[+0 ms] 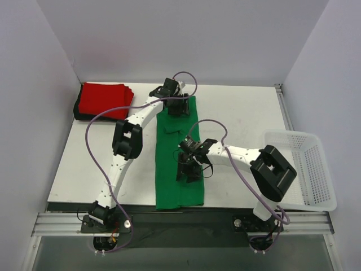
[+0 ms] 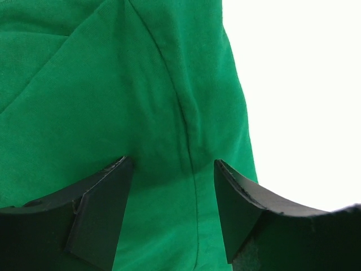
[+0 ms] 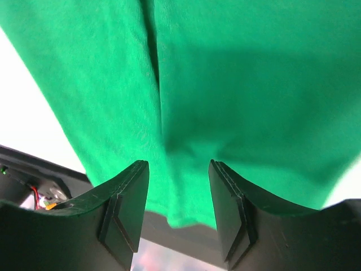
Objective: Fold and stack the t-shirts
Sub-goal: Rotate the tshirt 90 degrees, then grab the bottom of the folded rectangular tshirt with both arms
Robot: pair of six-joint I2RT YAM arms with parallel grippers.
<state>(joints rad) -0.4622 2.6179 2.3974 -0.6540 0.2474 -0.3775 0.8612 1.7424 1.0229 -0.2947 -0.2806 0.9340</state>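
From above, the green shirt (image 1: 169,189) lies down the middle of the table (image 1: 248,113) as a long, narrow strip. Its sides are already folded in, and its near end reaches the table's front edge. The left gripper (image 1: 178,107) sits over the far end of the strip and the right gripper (image 1: 190,169) over the nearer half. In the far left corner a folded red shirt (image 1: 104,97) rests on a dark one, probably the black shirt (image 1: 84,117), of which only an edge shows. The white basket (image 1: 293,134) stands at the right, well apart from the shirts.

The left wrist camera shows that gripper's two fingers spread apart just above flat green cloth, with a seam running between them. Nothing is pinched, so the gripper reads as released. Bare table shows to the right of the cloth.

The right wrist camera shows much the same. The fingers are apart with green fabric beneath and between them, and the hem and front rail are visible beyond. There is a slight pucker near the fingertips but no clear grasp, so this gripper also reads as released.

Judging by this, two shirts are already folded and stacked. The green shirt is partway through. It has yet to be folded end to end and then carried onto the red pile.
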